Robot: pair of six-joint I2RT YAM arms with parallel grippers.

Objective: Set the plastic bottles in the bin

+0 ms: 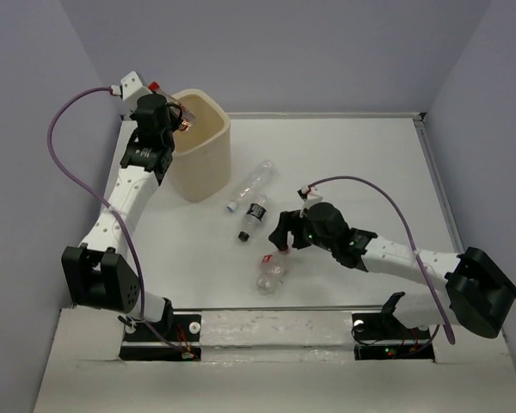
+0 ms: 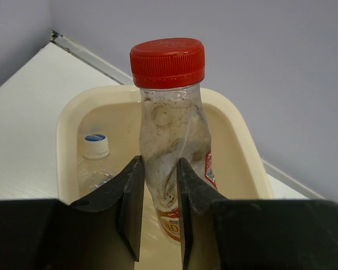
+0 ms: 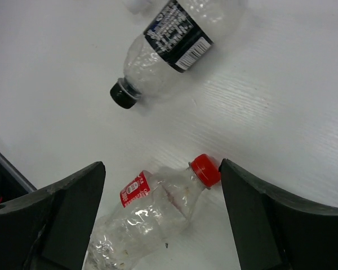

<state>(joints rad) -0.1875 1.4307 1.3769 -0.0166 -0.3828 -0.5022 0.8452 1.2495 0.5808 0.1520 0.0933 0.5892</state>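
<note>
Left gripper point(image 2: 160, 185): both dark fingers point(image 2: 132, 197) press against the waist of a red-capped bottle point(image 2: 169, 129), one on each side. The clear wall is pinched in between them. The cap points toward the top of the view. The inside of the bottle is specked with brownish residue. A red-and-orange label point(image 2: 169, 222) sits low on the body, partly hidden by a finger.

Behind the bottle is the bin point(image 2: 65, 124), cream with a thick rounded rim, its open mouth facing the camera. Inside it, on the left, is a white-capped bottle point(image 2: 96, 160) with a clear body and a blue mark on the cap.

The white bench point(image 2: 22, 112) shows beyond the bin at left and meets a grey wall point(image 2: 259, 67).
</note>
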